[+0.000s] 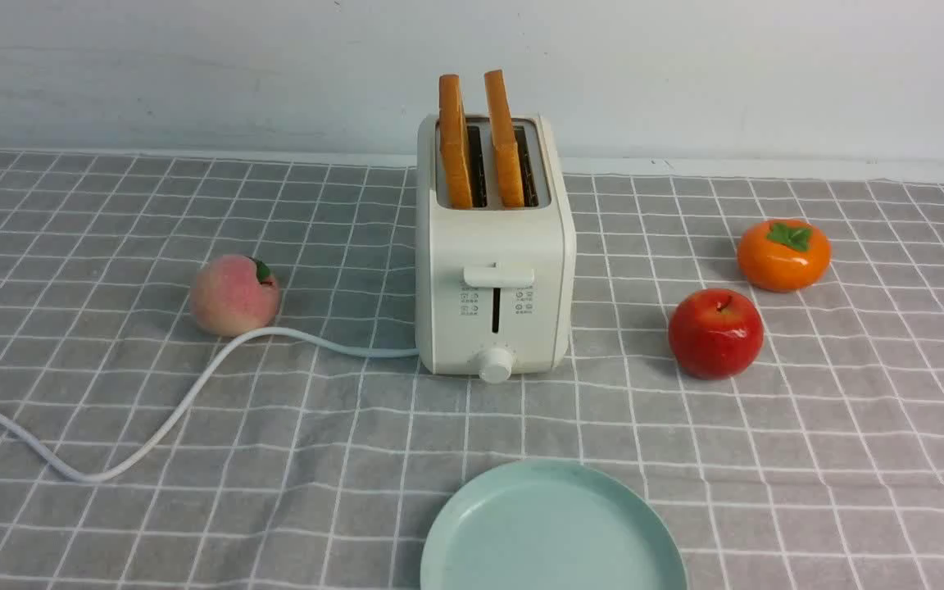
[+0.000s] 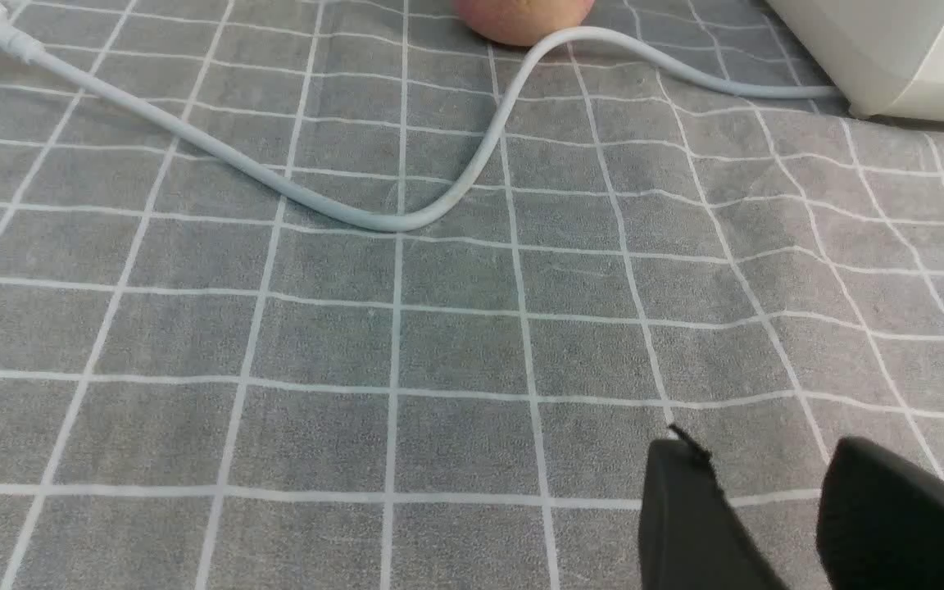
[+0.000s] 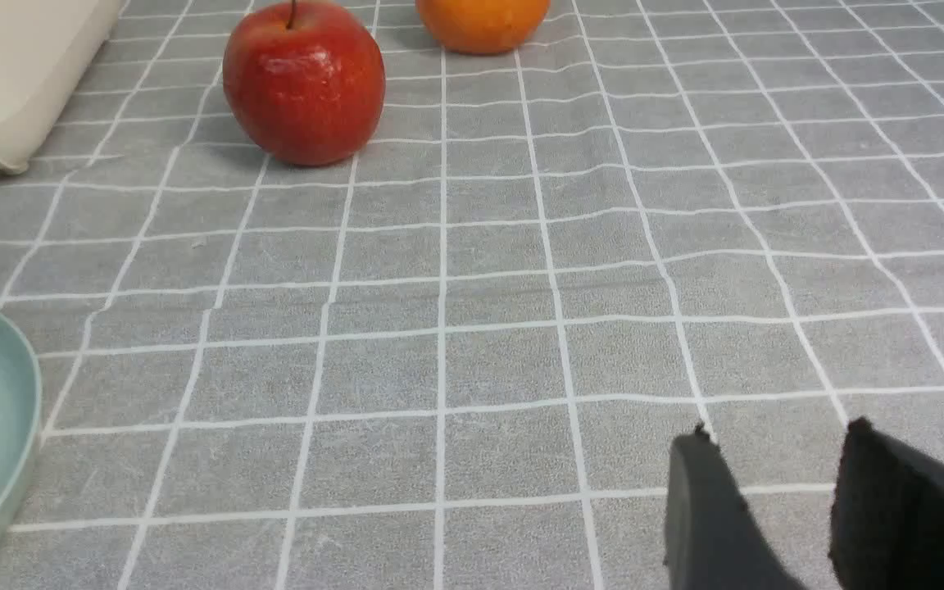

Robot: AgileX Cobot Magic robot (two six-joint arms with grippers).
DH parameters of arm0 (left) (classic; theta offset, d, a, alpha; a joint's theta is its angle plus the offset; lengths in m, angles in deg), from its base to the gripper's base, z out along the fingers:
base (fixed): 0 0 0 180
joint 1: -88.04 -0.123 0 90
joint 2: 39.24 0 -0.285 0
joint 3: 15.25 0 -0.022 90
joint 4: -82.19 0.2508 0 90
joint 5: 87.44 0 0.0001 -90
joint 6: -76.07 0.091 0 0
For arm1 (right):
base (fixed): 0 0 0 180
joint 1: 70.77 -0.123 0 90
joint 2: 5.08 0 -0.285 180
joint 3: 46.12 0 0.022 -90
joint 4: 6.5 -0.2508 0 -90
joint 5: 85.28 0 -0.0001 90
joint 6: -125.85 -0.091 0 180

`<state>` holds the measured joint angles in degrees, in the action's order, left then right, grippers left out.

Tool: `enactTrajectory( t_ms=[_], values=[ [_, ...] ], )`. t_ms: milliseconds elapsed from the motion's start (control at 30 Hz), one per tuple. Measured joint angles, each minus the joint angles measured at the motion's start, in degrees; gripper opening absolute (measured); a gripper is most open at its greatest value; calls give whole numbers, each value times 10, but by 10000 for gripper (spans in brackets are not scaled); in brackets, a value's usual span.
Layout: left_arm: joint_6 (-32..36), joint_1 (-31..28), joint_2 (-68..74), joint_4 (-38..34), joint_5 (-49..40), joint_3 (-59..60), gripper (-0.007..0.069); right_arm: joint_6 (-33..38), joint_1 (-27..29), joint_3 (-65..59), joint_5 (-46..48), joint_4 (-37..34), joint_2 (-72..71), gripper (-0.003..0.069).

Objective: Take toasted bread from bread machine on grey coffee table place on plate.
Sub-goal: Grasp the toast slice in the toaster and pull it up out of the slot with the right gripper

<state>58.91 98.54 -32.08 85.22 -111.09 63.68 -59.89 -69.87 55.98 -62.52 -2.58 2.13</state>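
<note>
Inside the bread machine (image 1: pixel 495 246), toasted bread (image 1: pixel 456 143) stands one slice per slot.

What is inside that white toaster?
Two slices of toasted bread stand upright in the bread machine, one in each slot, tops sticking out. Their lower parts are hidden inside its walls.

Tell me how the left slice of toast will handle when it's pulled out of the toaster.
The left slice stands thin and straight on edge, so it is probably stiff and light, not floppy. Its browned crust suggests a dry, brittle surface that a hard pinch may crumble. Its lower part sits inside the toaster, so skewed pulls might snag.
</note>
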Motion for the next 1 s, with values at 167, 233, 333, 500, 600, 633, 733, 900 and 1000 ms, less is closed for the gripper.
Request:
enactTrajectory(
  t_ms=[167, 233, 333, 500, 600, 633, 733, 900, 1000],
  values=[
    [1, 0, 0, 0, 0, 0, 237, 0, 0, 0, 0, 0, 0, 240],
    [1, 0, 0, 0, 0, 0, 237, 0, 0, 0, 0, 0, 0, 240],
    [1, 0, 0, 0, 0, 0, 237, 0, 0, 0, 0, 0, 0, 240],
    [1, 0, 0, 0, 0, 0, 237, 0, 0, 0, 0, 0, 0, 240],
    [1, 0, 0, 0, 0, 0, 237, 0, 0, 0, 0, 0, 0, 240],
    [1, 0, 0, 0, 0, 0, 237, 0, 0, 0, 0, 0, 0, 240],
    [1, 0, 0, 0, 0, 0, 237, 0, 0, 0, 0, 0, 0, 240],
    [1, 0, 0, 8, 0, 0, 237, 0, 0, 0, 0, 0, 0, 240],
    [1, 0, 0, 29, 0, 0, 237, 0, 0, 0, 0, 0, 0, 240]
  ],
)
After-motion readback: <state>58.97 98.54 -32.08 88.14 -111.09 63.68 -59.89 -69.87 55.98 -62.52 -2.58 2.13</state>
